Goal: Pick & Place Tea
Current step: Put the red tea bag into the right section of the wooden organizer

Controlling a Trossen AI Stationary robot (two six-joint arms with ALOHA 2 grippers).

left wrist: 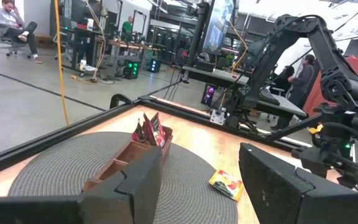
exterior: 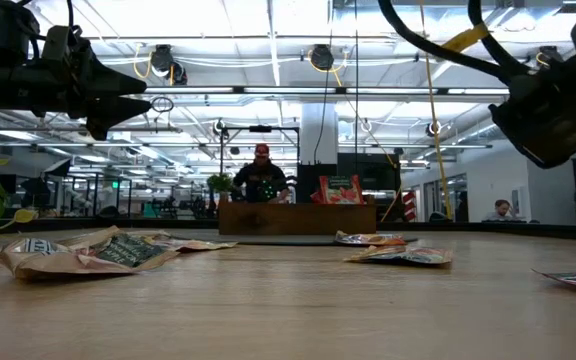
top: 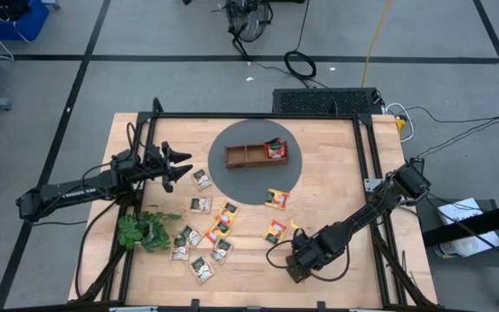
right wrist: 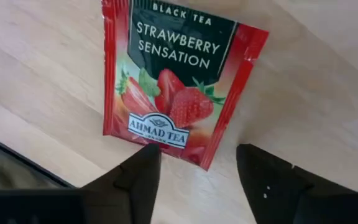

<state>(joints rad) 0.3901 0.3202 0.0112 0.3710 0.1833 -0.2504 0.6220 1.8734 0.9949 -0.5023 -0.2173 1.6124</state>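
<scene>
Several small tea sachets (top: 202,224), red, orange-yellow and pale with green print, lie flat on the wooden table. Red ones (top: 275,148) stand in the right compartment of the brown tray (top: 245,156), which rests on a round grey mat. My right gripper (right wrist: 194,171) is open above the table's near edge. Its fingers stand on either side of the near edge of a red strawberry sachet (right wrist: 179,81) lying flat on the wood. It hangs low above the table. My left gripper (top: 178,165) hovers open, left of the mat, pointing toward the tray (left wrist: 126,158).
A green leafy sprig (top: 145,230) lies near the table's left near corner. The grey mat (top: 228,178) sits at the far middle. A black frame rail (top: 371,156) edges the table. Bare wood (top: 336,191) lies right of the mat. People show in the room beyond.
</scene>
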